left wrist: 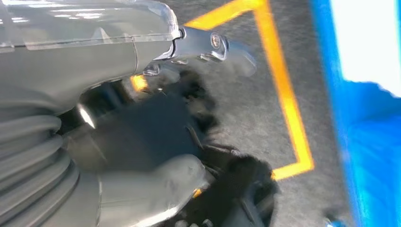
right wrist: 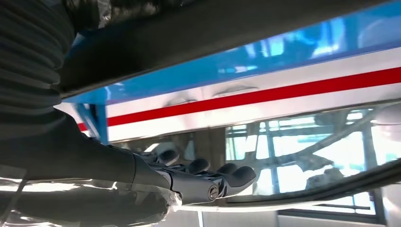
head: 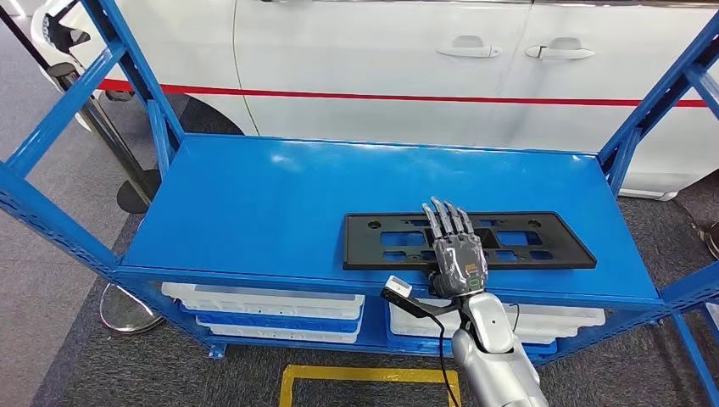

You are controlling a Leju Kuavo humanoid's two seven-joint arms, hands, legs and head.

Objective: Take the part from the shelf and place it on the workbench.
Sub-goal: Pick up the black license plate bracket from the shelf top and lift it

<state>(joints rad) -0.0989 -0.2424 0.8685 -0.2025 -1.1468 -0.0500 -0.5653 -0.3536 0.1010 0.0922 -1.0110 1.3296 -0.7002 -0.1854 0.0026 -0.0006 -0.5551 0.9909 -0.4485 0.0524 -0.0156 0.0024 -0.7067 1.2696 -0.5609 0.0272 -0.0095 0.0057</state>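
We see a blue metal shelf (head: 280,199) standing in front of a white car (head: 407,59) with a red stripe along its side. On the top board lies the part (head: 543,244), a flat black rectangular frame with slots and small holes, set toward the right half of the board and close to the near edge, its long side running left to right. The right hand (head: 454,248) comes in from below on a silver arm (head: 496,360) and lies over the near middle of the part, fingers (head: 441,219) stretched out straight and side by side, pointing toward the car. From the head view the hand is tilted up with its fingers raised above the part; we cannot tell whether anything is hooked under the edge, and nothing shows it gripping. The right wrist view shows the same straight fingers (right wrist: 227,176) near the blue board with the red stripe beyond. The left hand (left wrist: 142,142) hangs low over grey floor marked with yellow tape (left wrist: 288,94); the picture is blurred, the fingers look curled inward with nothing in them. Below the top board sit white trays (head: 263,298) on blue ones. A round metal base (head: 127,309) of a post stands on the floor at the near left.
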